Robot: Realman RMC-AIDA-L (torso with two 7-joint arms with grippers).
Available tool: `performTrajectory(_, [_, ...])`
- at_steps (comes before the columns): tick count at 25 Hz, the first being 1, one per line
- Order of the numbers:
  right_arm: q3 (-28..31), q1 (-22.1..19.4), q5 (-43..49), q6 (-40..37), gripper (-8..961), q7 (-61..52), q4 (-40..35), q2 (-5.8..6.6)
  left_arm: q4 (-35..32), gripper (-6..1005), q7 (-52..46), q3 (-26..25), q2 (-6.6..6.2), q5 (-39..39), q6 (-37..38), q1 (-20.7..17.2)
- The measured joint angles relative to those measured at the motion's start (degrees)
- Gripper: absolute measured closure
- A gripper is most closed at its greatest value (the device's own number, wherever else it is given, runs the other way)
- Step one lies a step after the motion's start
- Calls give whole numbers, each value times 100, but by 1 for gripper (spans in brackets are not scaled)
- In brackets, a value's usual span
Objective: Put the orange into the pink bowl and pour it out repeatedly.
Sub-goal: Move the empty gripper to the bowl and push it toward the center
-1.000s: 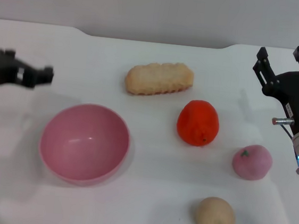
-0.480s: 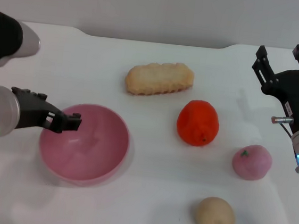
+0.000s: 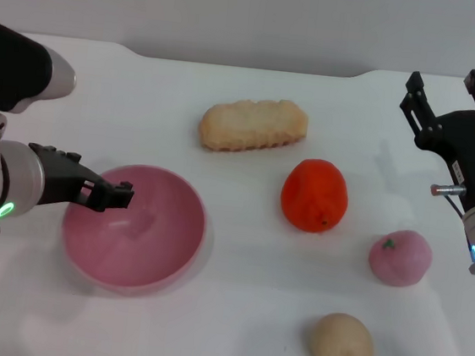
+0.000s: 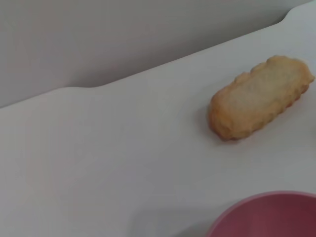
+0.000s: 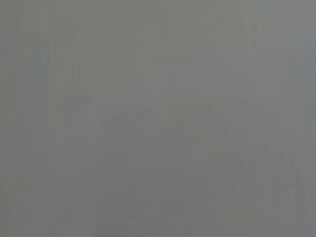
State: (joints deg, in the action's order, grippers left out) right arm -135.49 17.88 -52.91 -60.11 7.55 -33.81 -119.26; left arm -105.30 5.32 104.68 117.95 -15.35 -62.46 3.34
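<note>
The orange [image 3: 315,195] lies on the white table, right of centre, with nothing touching it. To its left the pink bowl [image 3: 154,246] stands upright and holds nothing; its rim [image 4: 266,215] also shows in the left wrist view. My left gripper [image 3: 108,192] reaches in from the left and hangs over the bowl's left part, pointing toward the orange. My right gripper [image 3: 446,91] is open and empty at the far right edge of the table, raised, well away from the orange. The right wrist view shows only plain grey.
A long beige biscuit [image 3: 252,125] [image 4: 259,96] lies behind the bowl and the orange. A pink peach-like ball [image 3: 400,257] sits right of the orange, below my right arm. A beige bun [image 3: 340,343] lies near the front edge.
My left arm has swung in from the far left and forward, and its gripper now hangs over the bowl's left side. The right arm, orange and bowl have not moved.
</note>
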Motion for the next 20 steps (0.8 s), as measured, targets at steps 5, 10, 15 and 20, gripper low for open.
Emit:
performTrajectory(5, [-2,-15,2,-8,166,0,-2,0,224,201,-20,12,0,-4,58,49])
performTrajectory(10, [-8,-30,9,-27,166,0,-11,0,466,204,-33,12,0,-3,102,65])
performTrajectory(15, [-22,-22,9,-27,166,0,-26,0,792,207,-35,19,0,-46,281,141])
performTrajectory(20, [-23,-15,9,-24,167,0,-66,0,997,210,-44,18,0,-47,341,240])
